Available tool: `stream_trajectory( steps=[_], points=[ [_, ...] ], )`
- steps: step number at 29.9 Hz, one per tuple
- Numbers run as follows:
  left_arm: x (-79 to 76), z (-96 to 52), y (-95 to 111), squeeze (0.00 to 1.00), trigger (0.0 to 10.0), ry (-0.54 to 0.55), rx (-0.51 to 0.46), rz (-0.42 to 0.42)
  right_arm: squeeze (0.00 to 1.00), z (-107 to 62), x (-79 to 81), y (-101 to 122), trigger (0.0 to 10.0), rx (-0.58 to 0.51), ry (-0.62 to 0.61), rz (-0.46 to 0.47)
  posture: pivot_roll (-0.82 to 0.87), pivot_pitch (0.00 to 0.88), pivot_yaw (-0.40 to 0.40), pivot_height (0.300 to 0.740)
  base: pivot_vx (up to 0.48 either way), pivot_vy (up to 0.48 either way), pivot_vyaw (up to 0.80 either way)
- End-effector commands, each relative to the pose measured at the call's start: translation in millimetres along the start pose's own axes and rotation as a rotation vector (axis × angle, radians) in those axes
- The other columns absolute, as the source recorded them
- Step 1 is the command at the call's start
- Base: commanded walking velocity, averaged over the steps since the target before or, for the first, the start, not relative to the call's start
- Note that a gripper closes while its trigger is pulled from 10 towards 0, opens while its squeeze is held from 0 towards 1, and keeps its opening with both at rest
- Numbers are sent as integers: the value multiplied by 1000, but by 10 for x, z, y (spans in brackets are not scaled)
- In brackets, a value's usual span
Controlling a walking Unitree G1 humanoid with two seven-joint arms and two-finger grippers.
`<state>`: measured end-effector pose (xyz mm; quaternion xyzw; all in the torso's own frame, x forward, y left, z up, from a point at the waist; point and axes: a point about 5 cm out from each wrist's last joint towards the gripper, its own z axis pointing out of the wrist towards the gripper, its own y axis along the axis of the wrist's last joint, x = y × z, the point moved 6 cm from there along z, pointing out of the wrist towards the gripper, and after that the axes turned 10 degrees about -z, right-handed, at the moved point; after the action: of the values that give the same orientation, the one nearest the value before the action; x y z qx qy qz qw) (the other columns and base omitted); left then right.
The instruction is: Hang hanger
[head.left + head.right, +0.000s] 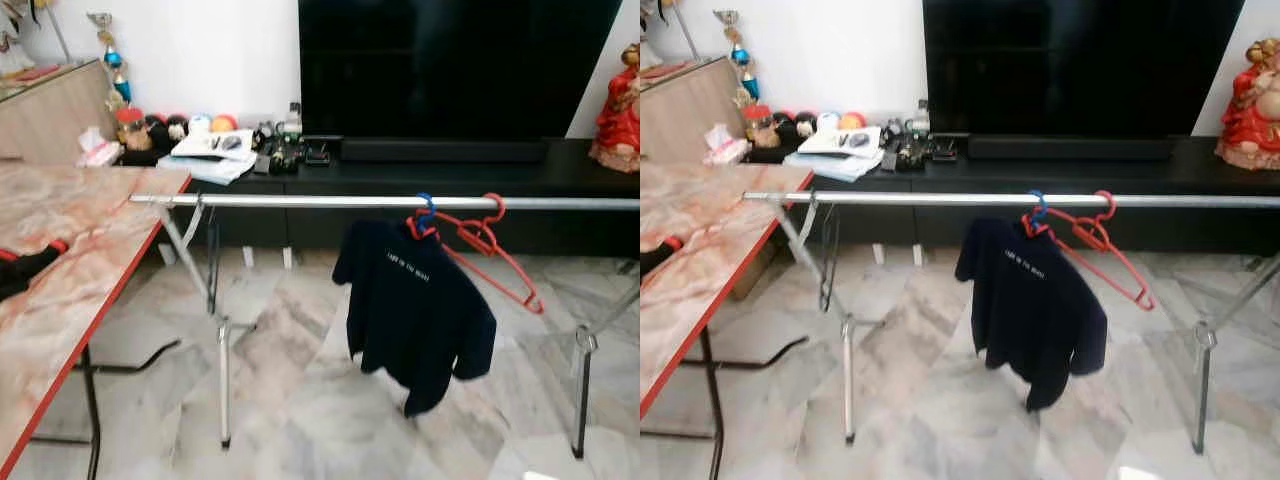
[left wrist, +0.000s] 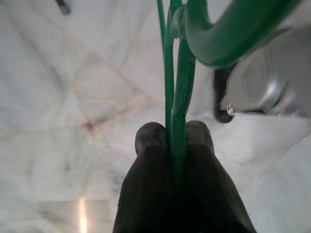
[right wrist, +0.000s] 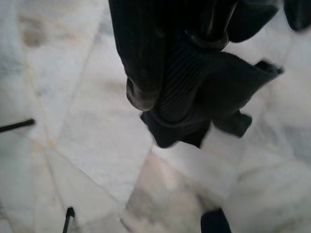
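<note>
A silver clothes rail (image 1: 330, 201) runs across the room in front of me. On it hangs a dark navy T-shirt (image 1: 410, 310) on a blue hanger (image 1: 425, 205), with an empty red hanger (image 1: 490, 245) just to its right. In the left wrist view my left gripper (image 2: 174, 133) is shut on the thin bars of a green hanger (image 2: 177, 97), whose hook curves past above the marble floor. In the right wrist view my right gripper (image 3: 165, 92) pinches a dark garment (image 3: 218, 92) at its ribbed edge, and the cloth dangles over the floor.
A marble-topped table (image 1: 60, 270) with a red edge stands at the left, with a black item (image 1: 25, 265) lying on it. The rail's legs (image 1: 223, 380) stand on the marble floor. Behind is a black TV console (image 1: 560, 170) with clutter and a red statue (image 1: 620, 100).
</note>
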<state>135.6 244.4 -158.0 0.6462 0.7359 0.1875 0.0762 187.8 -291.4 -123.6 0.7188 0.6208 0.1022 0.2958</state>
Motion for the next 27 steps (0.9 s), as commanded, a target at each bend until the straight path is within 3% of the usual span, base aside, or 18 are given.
stream_trajectory(
  steps=[1,10,27],
  points=[
    [33,-11,-121,0,10000,10,30,6,0,12,41,94,10000,-22,13,9,123,0,-23,740,-289,0,731],
    [-17,-3,-56,0,10000,0,16,7,0,16,-76,132,10000,-21,2,31,124,0,-22,740,-295,0,63],
    [-55,-1,-58,0,10000,-4,17,-2,0,20,0,160,10000,-33,13,27,126,0,-28,740,-313,0,0]
  ],
)
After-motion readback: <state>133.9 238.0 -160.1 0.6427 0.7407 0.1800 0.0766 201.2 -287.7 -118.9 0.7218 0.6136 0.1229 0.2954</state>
